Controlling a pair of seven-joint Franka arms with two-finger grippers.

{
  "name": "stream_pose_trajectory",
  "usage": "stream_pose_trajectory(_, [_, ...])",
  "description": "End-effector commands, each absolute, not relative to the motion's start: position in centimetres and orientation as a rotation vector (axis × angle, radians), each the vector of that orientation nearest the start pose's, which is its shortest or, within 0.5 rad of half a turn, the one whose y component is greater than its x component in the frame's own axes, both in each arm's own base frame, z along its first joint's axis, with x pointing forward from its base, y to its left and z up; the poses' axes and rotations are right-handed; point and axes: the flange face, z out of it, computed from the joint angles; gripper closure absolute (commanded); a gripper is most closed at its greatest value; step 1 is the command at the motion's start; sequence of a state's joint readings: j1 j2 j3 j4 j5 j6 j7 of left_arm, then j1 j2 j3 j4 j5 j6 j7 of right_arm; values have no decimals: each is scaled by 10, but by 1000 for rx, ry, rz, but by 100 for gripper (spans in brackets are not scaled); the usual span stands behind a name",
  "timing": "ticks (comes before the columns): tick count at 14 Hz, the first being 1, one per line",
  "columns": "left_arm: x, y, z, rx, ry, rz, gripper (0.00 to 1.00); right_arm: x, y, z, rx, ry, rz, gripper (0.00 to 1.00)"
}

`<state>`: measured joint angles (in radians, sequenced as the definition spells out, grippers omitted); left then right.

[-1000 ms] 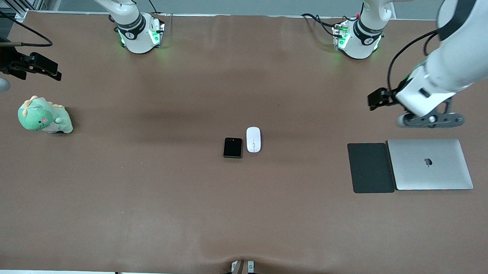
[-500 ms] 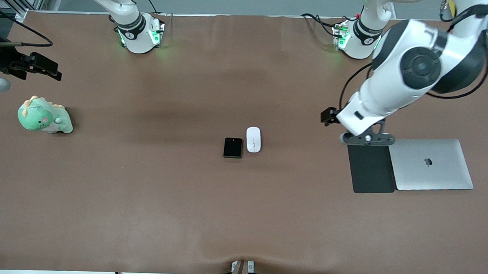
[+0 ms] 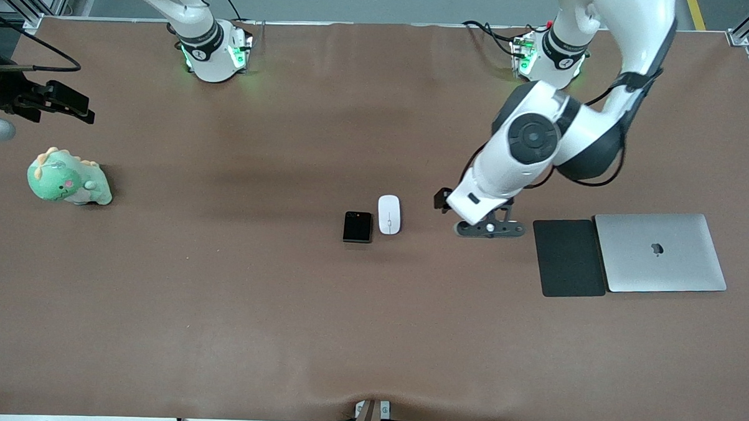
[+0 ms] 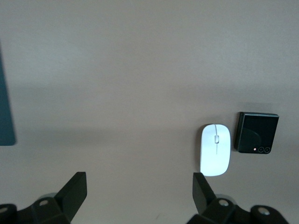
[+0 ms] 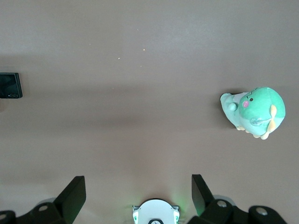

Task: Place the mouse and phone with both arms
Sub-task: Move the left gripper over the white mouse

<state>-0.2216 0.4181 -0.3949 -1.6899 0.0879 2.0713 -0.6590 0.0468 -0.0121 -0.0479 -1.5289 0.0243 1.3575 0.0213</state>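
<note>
**Left claw over bare bench near the mouse**

The mouse (image 3: 389,215) and phone (image 3: 357,227) lie side by side mid-bench, the mouse toward the left arm's end, just apart from the phone. The left claw (image 4: 140,186), jaws spread wide and empty, hangs over bare bench (image 3: 221,305) between the mouse and the dark grey pad (image 3: 568,258). The right claw (image 5: 139,190), also wide and empty, waits at its own end, near the green plush toy (image 3: 68,178).

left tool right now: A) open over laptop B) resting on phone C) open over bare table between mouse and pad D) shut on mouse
C: the left tool hangs open and empty over bare table, with the mouse on one side and the pad on the other.
</note>
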Motion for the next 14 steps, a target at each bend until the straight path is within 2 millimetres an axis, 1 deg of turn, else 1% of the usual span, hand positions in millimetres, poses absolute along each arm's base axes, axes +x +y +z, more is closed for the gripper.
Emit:
stream_pose_trajectory(1, [549,-389,334,-3184,-134,28,0,528,3,638,-3106,51,254,0])
stream_pose_trajectory(3, [536,-416,307,-3194,-181,11,0,529,3,637,-3106,51,254,0])
stream_pose_trajectory(4, [535,-424,295,-3201,-226,11,0,529,4,636,-3106,49,256,0])
stream_pose_trajectory(6, [526,-449,269,-3205,-234,52,0,530,3,635,-3106,51,261,0])
stream_pose_trajectory(7, [523,-458,259,-3204,-230,65,0,530,4,635,-3106,49,261,0])
stream_pose_trajectory(8, [521,-465,249,-3202,-220,80,3,530,5,635,-3106,46,261,0])
stream_pose_trajectory(10, [515,-475,234,-3202,-212,105,6,532,5,632,-3105,46,268,0])
stream_pose_trajectory(11, [516,-477,232,-3209,-215,83,7,532,5,632,-3105,46,268,0])
stream_pose_trajectory(13, [510,-483,218,-3209,-221,88,8,534,7,629,-3103,41,273,0])
stream_pose_trajectory(14, [511,-484,213,-3211,-236,76,9,536,16,624,-3097,16,285,0])
